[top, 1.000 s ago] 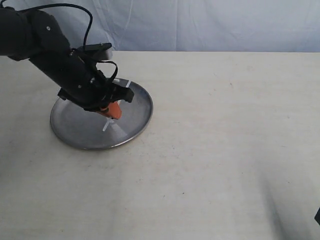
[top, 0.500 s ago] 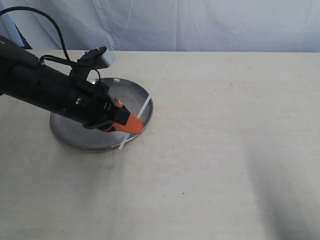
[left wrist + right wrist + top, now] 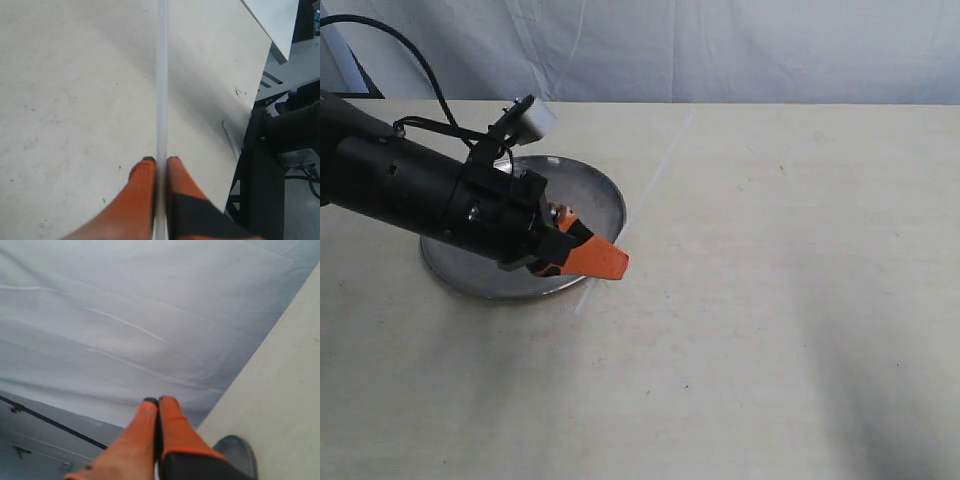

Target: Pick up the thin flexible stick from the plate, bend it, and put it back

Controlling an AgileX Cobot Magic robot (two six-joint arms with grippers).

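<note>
The silver-grey plate (image 3: 582, 192) lies on the table at the left. My left gripper (image 3: 610, 262) hovers over the plate's near right rim, orange fingers shut on the thin flexible stick (image 3: 655, 175). The stick looks straight and faint, and it slants from just below the fingers up toward the far right. In the left wrist view the stick (image 3: 161, 75) runs straight out between the pinched fingertips of the left gripper (image 3: 160, 160). My right gripper (image 3: 158, 400) is shut with nothing in it and points at the cloth backdrop. It is out of the exterior view.
The cream table (image 3: 770, 300) spreads to the right and front of the plate. A pale cloth backdrop (image 3: 740, 50) hangs behind it. A dark stand (image 3: 280, 150) sits past the table's edge in the left wrist view. A grey round shape (image 3: 237, 452) lies on the table near the right fingers.
The left arm has lifted the stick off the plate. It has swung right and levelled out. The fingers have moved from the plate's middle to beyond its right rim.
</note>
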